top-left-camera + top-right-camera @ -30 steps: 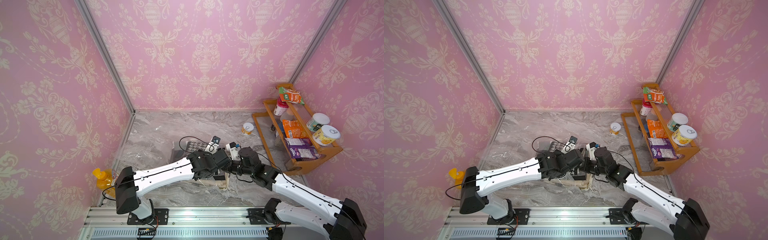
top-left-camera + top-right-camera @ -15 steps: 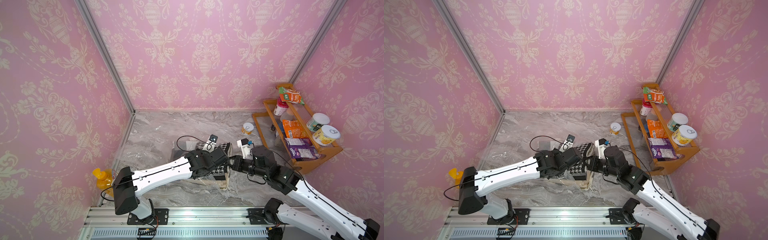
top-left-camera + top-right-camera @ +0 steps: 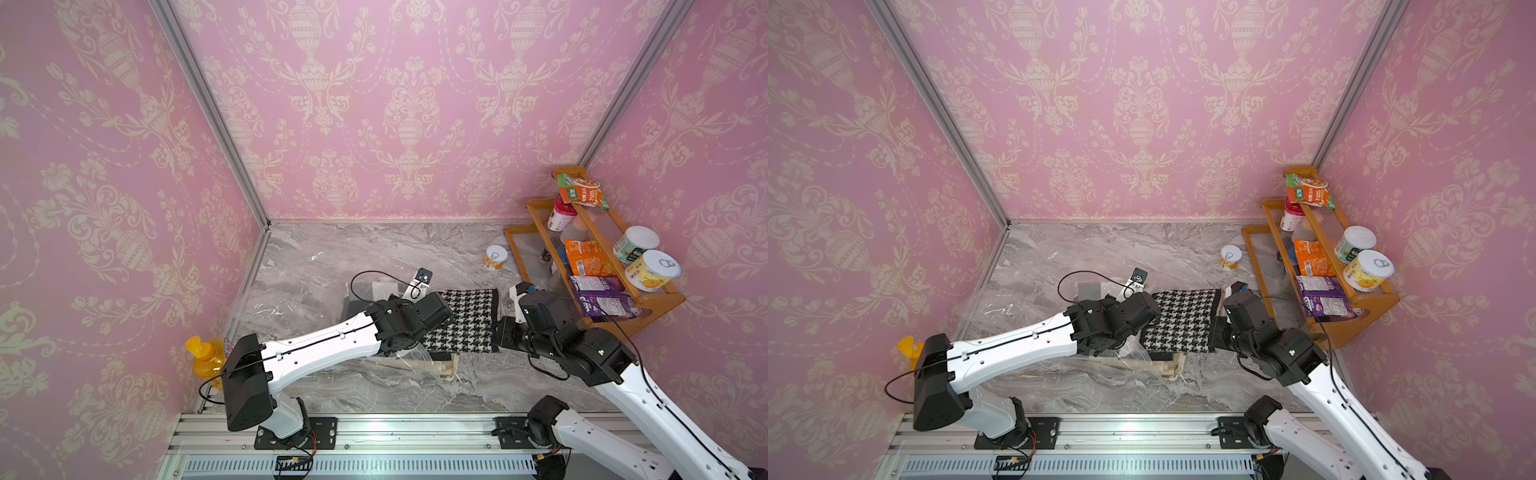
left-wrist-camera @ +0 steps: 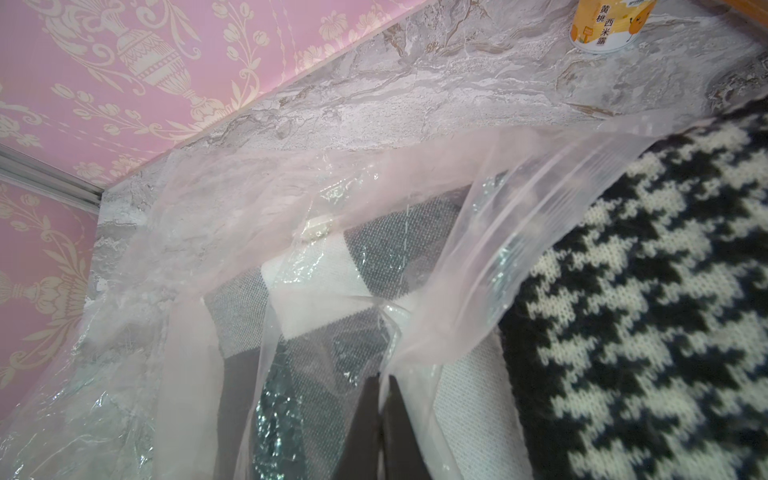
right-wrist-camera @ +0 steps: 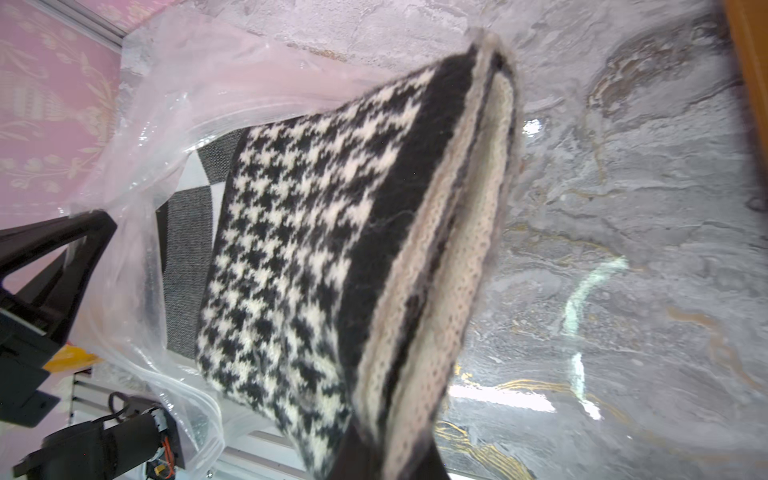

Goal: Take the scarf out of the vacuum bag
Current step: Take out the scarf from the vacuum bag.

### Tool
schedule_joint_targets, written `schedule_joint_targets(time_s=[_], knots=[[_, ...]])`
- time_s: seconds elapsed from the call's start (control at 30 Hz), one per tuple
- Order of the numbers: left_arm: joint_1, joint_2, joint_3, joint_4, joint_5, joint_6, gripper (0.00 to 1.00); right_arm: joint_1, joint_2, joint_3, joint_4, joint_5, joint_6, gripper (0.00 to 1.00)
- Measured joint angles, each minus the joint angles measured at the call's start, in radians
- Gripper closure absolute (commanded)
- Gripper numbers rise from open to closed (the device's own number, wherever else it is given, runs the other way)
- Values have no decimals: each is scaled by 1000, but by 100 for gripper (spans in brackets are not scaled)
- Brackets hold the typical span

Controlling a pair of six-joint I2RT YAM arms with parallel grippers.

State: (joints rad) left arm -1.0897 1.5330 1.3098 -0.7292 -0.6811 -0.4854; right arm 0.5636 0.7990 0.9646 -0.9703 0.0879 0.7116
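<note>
right hand (image 5: pixel 390 459) pinches scarf (image 5: pixel 299 249), left hand (image 4: pixel 380 399) bag (image 4: pixel 478 249)

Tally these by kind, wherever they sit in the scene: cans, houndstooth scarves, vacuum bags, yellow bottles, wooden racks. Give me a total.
cans: 3
houndstooth scarf: 1
vacuum bag: 1
yellow bottle: 1
wooden rack: 1
Total: 7

Fuzzy knit scarf (image 3: pixel 461 324) — glossy, crinkly plastic vacuum bag (image 4: pixel 498 199).
</note>
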Motion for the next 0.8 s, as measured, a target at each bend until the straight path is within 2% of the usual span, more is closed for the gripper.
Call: schedule_joint_targets(time_s=[0.47,0.8], knots=[[99,-33,-93,113,72,58,100,-63,180,80,-145,198,-97,100],[121,-36,-130,153,99,70,100,-174,297,80,-164,291,-167,100]])
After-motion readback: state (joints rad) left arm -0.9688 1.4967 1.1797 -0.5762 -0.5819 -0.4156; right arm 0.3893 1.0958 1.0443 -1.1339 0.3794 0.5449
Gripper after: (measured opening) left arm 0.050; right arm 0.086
